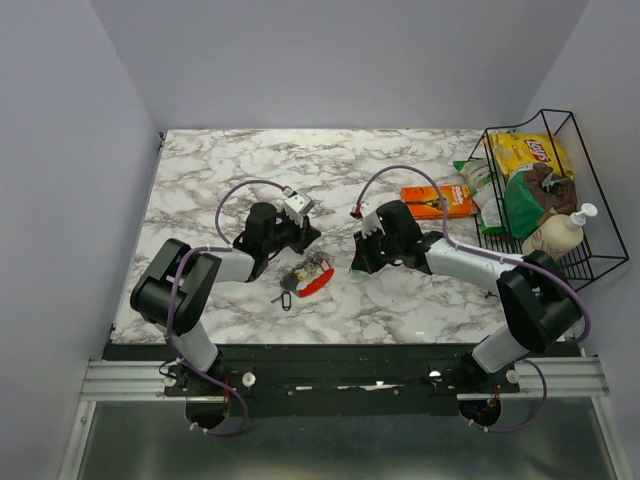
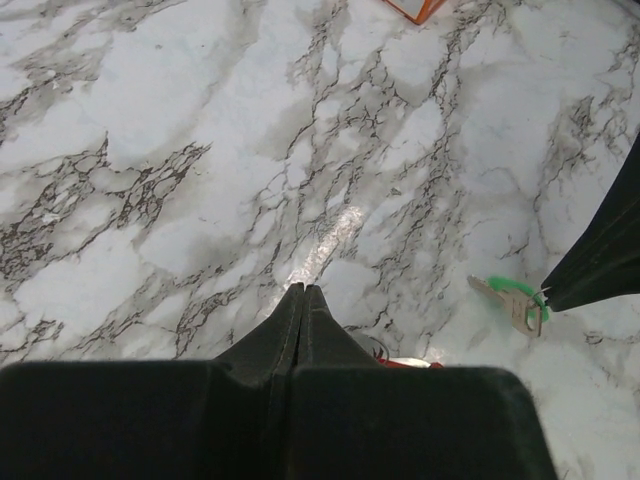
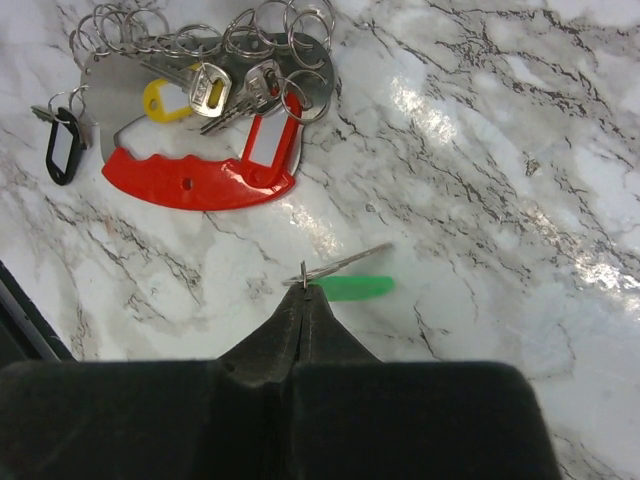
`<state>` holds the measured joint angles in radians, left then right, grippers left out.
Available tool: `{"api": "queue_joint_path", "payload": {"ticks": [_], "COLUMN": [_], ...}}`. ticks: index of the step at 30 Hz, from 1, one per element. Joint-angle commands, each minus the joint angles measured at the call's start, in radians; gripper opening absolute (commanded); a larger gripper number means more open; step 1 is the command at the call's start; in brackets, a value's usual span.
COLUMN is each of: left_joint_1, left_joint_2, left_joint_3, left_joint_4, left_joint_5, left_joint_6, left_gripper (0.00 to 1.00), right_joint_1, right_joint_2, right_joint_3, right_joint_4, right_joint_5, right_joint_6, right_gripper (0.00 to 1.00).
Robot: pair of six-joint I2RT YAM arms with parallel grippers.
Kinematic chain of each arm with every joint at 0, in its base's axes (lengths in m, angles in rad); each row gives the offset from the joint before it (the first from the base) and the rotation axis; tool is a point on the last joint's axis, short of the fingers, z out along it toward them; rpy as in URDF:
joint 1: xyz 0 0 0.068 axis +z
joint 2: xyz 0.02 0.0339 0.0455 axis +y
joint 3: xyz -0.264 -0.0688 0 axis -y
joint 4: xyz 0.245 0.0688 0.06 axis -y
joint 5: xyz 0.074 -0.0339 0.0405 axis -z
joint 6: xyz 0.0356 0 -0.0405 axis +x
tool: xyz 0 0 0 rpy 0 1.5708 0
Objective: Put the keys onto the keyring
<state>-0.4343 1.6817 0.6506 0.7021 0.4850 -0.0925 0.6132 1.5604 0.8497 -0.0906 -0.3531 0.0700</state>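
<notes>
Left gripper (image 2: 303,291); right gripper (image 3: 303,293); jaws together

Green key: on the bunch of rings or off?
Off. The green key is apart from the bunch of rings, its ring pinched in the right arm's shut jaws.

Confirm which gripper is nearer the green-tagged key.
Right. The right gripper is shut right at the green-tagged key, apparently pinching it. The left gripper is shut too, apart from the key, which lies off to its right.
</notes>
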Motion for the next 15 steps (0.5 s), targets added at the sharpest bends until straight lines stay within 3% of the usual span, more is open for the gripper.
{"api": "queue_joint_path", "payload": {"ticks": [1,2,5,9,12,15], "left_joint_1": [-0.001,-0.001,-0.001,0.000,0.003,0.028], "left_joint_2": [-0.025,-0.037,-0.092,-0.195,-0.287,-0.387], "left_joint_3": [0.007,0.007,0.021,0.058,0.038,0.017], "left_joint_4": [-0.032,-0.047,-0.126,-0.259,-0.308,-0.371], "left_joint_5": [-0.042,-0.048,-0.062,-0.098,-0.134,-0.168], "left_joint_6": [0.030,0.031,0.045,0.045,0.040,0.011], "left_gripper": [0.20,0.30,0.40,0.47,0.54,0.61], "right_joint_1": [-0.001,-0.001,-0.001,-0.003,-0.001,0.000], "right_joint_2": [0.004,0.004,0.003,-0.035,-0.065,-0.083], "right_joint_3": [-0.011,-0.011,-0.011,-0.009,0.003,0.034], "right_joint_4": [0.029,0.029,0.028,0.029,0.035,0.040], "right_joint_5": [0.029,0.034,0.048,0.032,0.008,-0.038], "right_joint_6": [0.028,0.030,0.030,0.008,-0.010,-0.024], "right_gripper": [0.10,0.14,0.32,0.57,0.67,0.70]}}
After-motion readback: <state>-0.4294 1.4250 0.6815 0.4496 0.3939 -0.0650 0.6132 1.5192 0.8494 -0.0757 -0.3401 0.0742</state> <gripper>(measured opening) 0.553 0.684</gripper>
